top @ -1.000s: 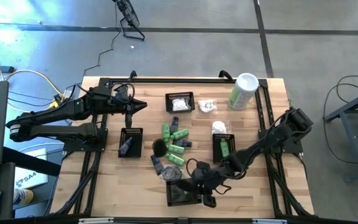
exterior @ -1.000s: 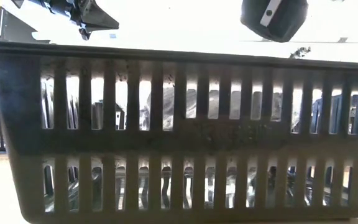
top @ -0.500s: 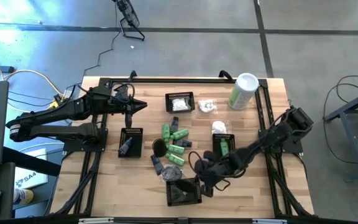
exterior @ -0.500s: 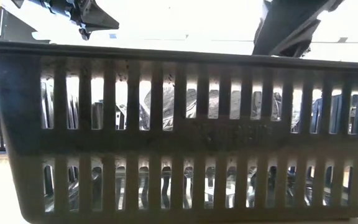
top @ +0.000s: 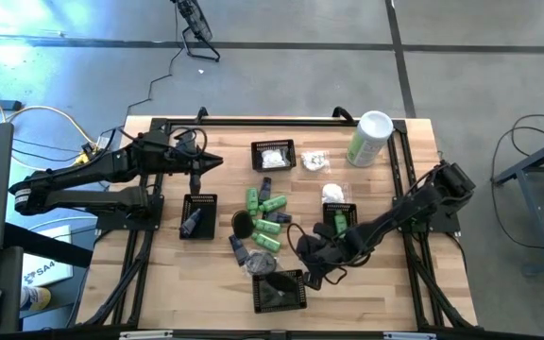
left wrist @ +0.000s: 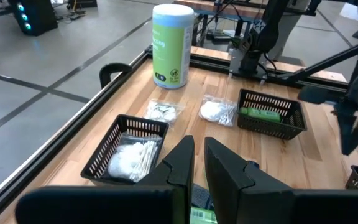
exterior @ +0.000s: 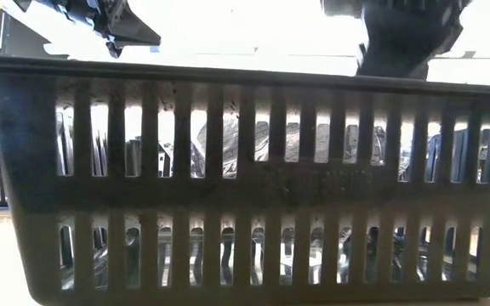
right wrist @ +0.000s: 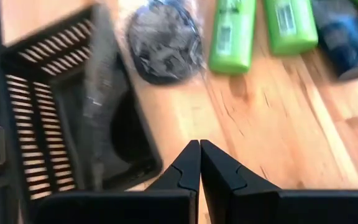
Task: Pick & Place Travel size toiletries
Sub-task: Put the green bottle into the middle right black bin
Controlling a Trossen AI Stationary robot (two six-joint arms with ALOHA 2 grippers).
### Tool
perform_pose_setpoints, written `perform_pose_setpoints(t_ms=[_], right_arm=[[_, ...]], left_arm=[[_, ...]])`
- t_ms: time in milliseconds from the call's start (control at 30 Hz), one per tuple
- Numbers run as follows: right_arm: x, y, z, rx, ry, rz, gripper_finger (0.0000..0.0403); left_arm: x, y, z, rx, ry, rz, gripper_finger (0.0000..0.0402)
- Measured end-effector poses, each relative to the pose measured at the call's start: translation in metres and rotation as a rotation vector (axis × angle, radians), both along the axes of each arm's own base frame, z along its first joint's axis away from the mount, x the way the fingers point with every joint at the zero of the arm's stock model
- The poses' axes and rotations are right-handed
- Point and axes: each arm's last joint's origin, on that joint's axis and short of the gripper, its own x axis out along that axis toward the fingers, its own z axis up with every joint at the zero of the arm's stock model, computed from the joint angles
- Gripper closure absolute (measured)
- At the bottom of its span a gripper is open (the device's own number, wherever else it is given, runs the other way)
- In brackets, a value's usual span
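Right tool [top: 302, 267] lowered and moved away from front basket [top: 279, 290], fingers together, empty; left tool [top: 217, 160] hovering, nearly closed.

Green tubes [top: 265, 215] and baskets [top: 280, 289] crowd the centre.

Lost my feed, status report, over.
Right end effector shut, empty, beside front basket. Left end effector idle, far side. Green bottles loose mid-table. Nothing blocking.
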Motion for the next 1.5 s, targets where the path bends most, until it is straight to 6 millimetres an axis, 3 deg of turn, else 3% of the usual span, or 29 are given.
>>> perform_pose_setpoints(t_ms=[200, 500, 1200, 1500], right_arm=[[-0.004, -0.004, -0.017, 0.042, -0.014, -0.032, 0.0399], [-0.004, -0.002, -0.018, 0.104, 0.000, 0.015, 0.0399], [-0.009, -0.006, -0.035, 0.032, -0.102, -0.048, 0.0400], [-0.009, -0.001, -0.033, 0.147, -0.077, 0.024, 0.0400]], left_arm=[[0.000, 0.000, -0.001, -0.003, 0.011, 0.002, 0.0368], [0.000, 0.000, -0.001, -0.003, 0.011, 0.002, 0.0368], [0.000, 0.000, -0.001, -0.004, 0.010, -0.001, 0.0368], [0.000, 0.000, -0.001, -0.004, 0.010, -0.001, 0.0368]])
